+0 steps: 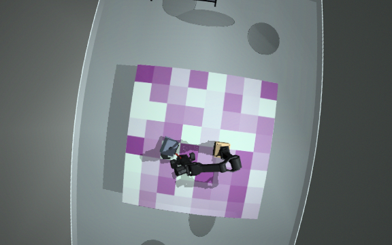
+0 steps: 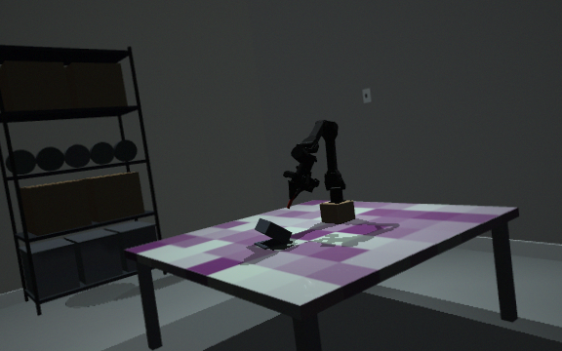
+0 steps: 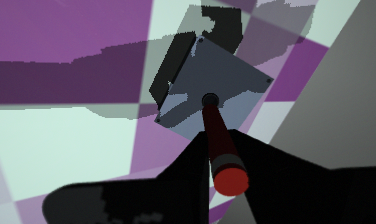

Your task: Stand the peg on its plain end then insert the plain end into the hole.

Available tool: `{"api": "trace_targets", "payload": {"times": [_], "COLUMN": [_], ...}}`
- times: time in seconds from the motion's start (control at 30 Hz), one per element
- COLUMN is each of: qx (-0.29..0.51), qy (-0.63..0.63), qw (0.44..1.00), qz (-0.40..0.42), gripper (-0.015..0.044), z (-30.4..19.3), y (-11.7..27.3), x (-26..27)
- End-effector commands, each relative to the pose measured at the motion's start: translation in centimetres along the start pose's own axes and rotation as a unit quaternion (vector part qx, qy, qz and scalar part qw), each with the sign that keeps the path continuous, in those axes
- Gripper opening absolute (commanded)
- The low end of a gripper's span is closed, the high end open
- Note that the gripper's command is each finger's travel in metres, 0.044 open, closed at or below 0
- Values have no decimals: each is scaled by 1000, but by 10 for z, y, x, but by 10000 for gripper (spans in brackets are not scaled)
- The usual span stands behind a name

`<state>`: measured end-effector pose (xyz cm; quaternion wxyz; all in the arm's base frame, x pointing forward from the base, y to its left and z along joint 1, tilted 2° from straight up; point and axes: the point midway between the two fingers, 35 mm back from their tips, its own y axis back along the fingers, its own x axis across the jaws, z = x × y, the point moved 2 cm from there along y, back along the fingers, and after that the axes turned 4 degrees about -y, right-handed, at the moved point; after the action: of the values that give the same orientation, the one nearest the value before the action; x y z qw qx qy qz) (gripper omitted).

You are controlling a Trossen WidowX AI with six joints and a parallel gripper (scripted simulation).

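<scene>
The panel stands on the table, before the arm's base.

Peg: smooth, plastic-looking, slight sheen on the end. Panel: smooth, matt, painted-metal look. Fingers: matt black, plastic look. Arm: black, faint sheen. Base block: wood look, matt. Table: smooth top, low sheen.
</scene>
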<state>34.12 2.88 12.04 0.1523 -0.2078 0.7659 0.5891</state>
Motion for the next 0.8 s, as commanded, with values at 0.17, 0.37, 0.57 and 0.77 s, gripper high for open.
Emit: {"api": "trace_targets", "payload": {"times": [0.17,0.37,0.57,0.77], "qx": [7,9,12,15], "qy": [-10,-15,-20,-25], "qw": [1000,1000,1000,1000], "qz": [-3,-6,-9,-12], "gripper": [0,0,0,0], "z": [-3,-5,-7,-10], "y": [-12,-22,-31,-41], "x": [-1,-3,-5,-6]}}
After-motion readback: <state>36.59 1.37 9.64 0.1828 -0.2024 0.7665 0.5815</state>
